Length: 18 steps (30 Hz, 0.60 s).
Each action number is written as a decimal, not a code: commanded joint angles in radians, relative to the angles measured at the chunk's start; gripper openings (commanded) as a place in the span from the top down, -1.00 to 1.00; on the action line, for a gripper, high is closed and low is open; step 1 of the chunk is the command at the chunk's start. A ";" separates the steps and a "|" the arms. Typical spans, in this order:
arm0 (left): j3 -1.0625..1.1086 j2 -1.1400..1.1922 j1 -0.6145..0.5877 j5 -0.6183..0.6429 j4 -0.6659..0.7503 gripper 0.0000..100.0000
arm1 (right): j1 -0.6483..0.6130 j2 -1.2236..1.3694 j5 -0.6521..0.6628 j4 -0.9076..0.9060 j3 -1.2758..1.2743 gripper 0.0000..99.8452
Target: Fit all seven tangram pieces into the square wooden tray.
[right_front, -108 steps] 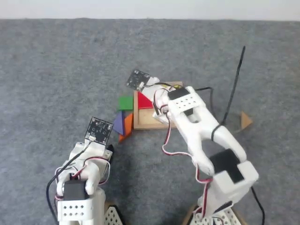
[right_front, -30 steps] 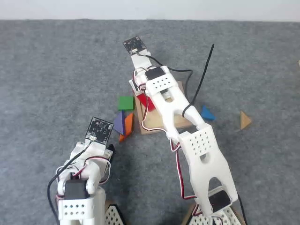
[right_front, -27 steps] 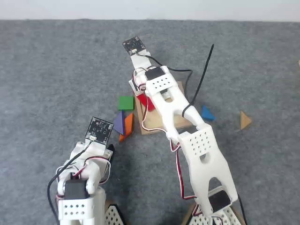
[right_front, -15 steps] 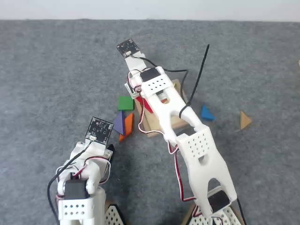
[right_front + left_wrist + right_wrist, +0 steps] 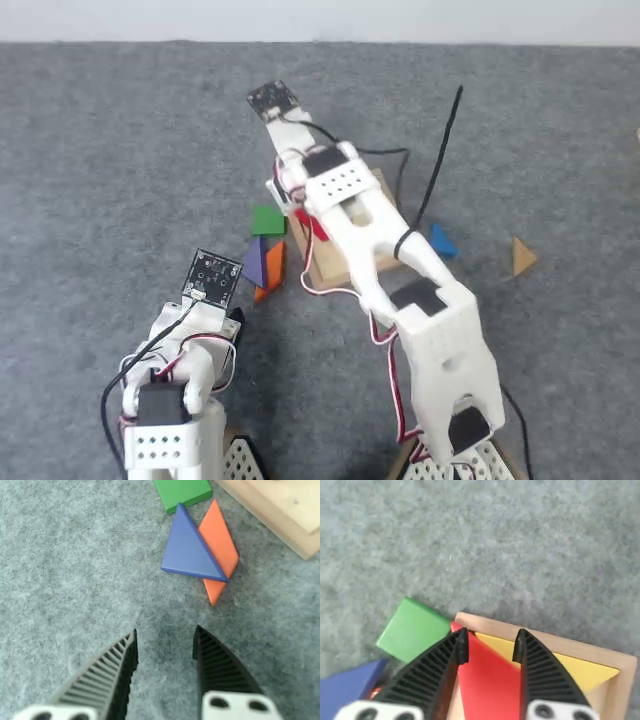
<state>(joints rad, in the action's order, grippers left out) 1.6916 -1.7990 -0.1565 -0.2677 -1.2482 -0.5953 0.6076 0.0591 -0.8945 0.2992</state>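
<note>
Two pieces sit in the tray (image 5: pixel 560 646), the red piece (image 5: pixel 485 680) and the yellow piece (image 5: pixel 570 667), edge to edge in the corner nearest the green square (image 5: pixel 412 630). The right gripper (image 5: pixel 491 640) hangs over that corner with its fingers a little apart, pinching nothing (red and yellow show through the gap). The green square lies on the carpet (image 5: pixel 120 150) just outside the tray. Near it, the big blue triangle (image 5: pixel 190 550) lies partly on the orange piece (image 5: pixel 220 545), both beside the tray's wall. The left gripper (image 5: pixel 165 640) hovers spread over bare carpet near those two. On the tray's other side lie a small blue triangle (image 5: pixel 440 241) and, farther out, a tan triangle (image 5: pixel 522 256).
</note>
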 commanded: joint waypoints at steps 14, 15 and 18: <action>-0.008 -0.012 -0.006 -0.008 -0.008 0.66 | -0.007 -0.159 0.005 0.173 -0.190 0.67; -0.008 -0.012 -0.006 -0.008 -0.008 0.66 | -0.012 -0.163 0.005 0.173 -0.190 0.67; -0.008 -0.012 -0.006 -0.008 -0.008 0.66 | -0.028 -0.183 0.006 0.165 -0.199 0.67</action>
<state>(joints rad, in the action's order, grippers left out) 1.6916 -1.7990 -0.1565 -0.2677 -1.2482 -0.6015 0.5125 0.0575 -0.7442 0.0951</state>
